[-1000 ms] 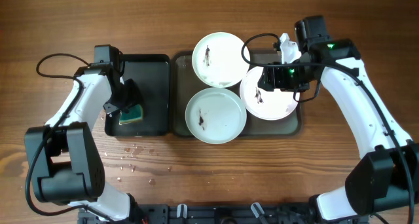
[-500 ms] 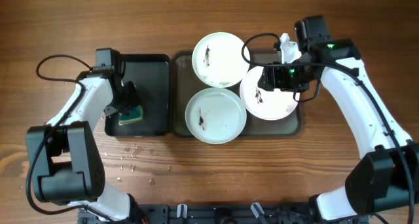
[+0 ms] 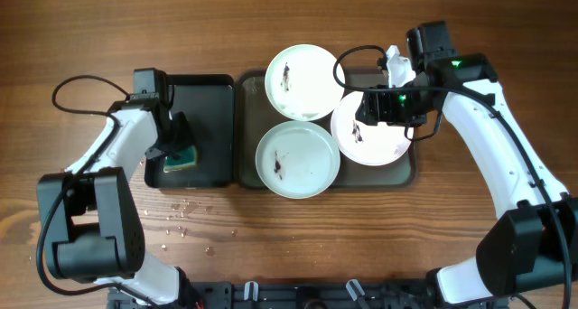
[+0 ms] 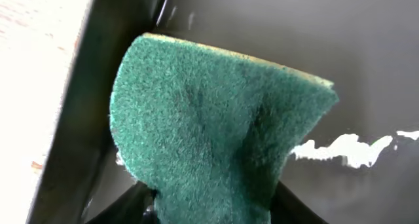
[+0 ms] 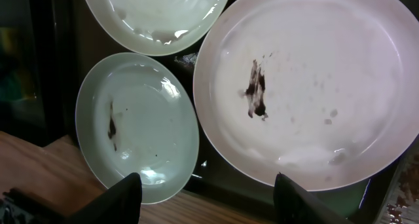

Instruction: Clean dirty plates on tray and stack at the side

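As the left end effector [image 4: 211, 207] has drawn in over the last second, the green sponge [image 4: 216, 119] now buckles between its fingers, clamped there over the small black tray [image 3: 212, 92]. The right end effector [image 5: 206, 188] hangs unchanged, fingers apart and empty, above the right-hand plate [image 5: 308, 86]. All three plates [image 3: 298, 160] still lie smudged on the grey tray [image 3: 242, 119] — scrubbing can likely begin once the sponge lifts.
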Controlling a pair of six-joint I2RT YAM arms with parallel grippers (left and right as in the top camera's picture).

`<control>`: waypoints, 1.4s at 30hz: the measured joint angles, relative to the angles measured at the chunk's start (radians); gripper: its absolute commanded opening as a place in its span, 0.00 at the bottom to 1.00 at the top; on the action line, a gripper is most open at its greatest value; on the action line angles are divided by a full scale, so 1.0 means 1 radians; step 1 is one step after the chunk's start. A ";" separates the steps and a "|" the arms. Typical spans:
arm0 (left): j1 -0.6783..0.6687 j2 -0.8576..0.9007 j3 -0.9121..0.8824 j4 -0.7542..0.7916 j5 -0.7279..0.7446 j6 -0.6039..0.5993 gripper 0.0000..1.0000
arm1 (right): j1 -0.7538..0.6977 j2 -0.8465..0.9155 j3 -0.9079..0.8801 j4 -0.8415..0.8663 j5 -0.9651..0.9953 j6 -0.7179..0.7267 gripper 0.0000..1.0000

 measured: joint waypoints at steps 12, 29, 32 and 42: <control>0.000 -0.005 -0.009 0.028 0.039 0.030 0.04 | 0.000 0.000 0.000 0.006 0.000 0.000 0.65; 0.000 -0.360 0.064 0.269 0.228 0.248 0.04 | 0.000 0.000 0.000 0.010 0.082 0.000 0.71; 0.000 -0.367 0.064 0.268 0.245 0.259 0.04 | 0.000 0.000 0.000 0.031 0.101 0.003 0.71; 0.000 -0.364 0.064 0.192 0.261 0.266 0.04 | 0.000 0.000 0.000 0.113 0.158 0.003 0.64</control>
